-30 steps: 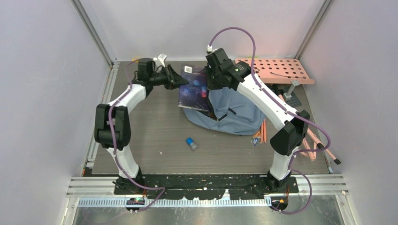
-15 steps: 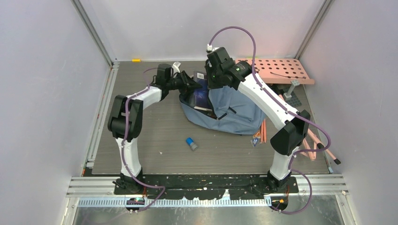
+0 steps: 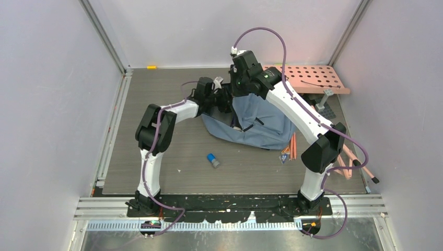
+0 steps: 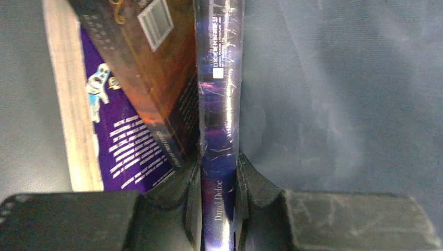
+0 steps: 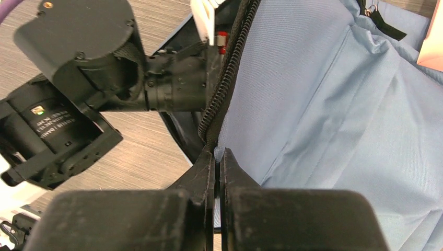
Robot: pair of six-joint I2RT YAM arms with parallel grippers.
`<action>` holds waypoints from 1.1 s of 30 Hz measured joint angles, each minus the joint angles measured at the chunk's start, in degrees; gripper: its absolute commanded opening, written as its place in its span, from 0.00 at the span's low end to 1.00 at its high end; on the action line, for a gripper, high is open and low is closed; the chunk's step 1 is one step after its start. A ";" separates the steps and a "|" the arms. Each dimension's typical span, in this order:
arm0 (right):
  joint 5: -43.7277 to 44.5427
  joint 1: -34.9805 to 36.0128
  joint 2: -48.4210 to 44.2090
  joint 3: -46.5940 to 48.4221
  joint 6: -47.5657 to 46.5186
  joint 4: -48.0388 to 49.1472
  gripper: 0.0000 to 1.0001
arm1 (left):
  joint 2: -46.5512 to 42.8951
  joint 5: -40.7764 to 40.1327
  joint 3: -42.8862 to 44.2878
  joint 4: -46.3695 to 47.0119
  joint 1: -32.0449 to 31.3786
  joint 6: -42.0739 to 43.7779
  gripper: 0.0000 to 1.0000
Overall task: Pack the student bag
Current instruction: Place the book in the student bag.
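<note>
At far centre of the worktop (image 3: 172,151), the student bag (image 3: 264,128): right gripper (image 5: 218,157) pinched on its zipper edge (image 5: 228,78), left gripper (image 4: 218,166) clamping a book (image 4: 219,94); best slid straight in beside the second book (image 4: 130,120)

Seen from above, the left gripper (image 4: 218,170) is visible but the Daniel Defoe book (image 4: 218,94) it pinches is hidden inside the student bag (image 3: 264,128), and the blue-capped item (image 3: 212,160) near the bag is too small to identify.

Your left arm (image 3: 177,110) and right arm (image 3: 298,112) show white shells and black joints; a purple cable (image 3: 261,29) arcs at twelve o'clock, and the right gripper's (image 5: 215,151) fingers (image 5: 201,170) are matte black (faintly scuffed).
</note>
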 measured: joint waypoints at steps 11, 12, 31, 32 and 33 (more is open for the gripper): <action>-1.14 -0.96 0.00 -1.49 -0.98 1.95 0.00 | 2.14 -0.68 4.11 -4.11 -2.75 3.37 0.32; -1.14 -0.98 0.00 -1.57 -1.03 2.01 0.00 | 2.14 -0.76 5.01 -5.99 -2.80 4.68 0.37; -0.35 -1.64 -0.44 -3.19 -3.10 2.40 0.02 | -9.16 -5.90 3.67 -18.60 3.50 22.03 0.76; -0.33 -1.68 -0.46 -3.23 -3.17 2.40 0.03 | -11.06 -7.34 3.30 -19.17 3.87 23.61 0.76; -0.35 -1.68 -0.50 -3.32 -3.19 2.43 0.05 | -13.09 -9.14 2.86 -20.09 4.13 25.70 0.77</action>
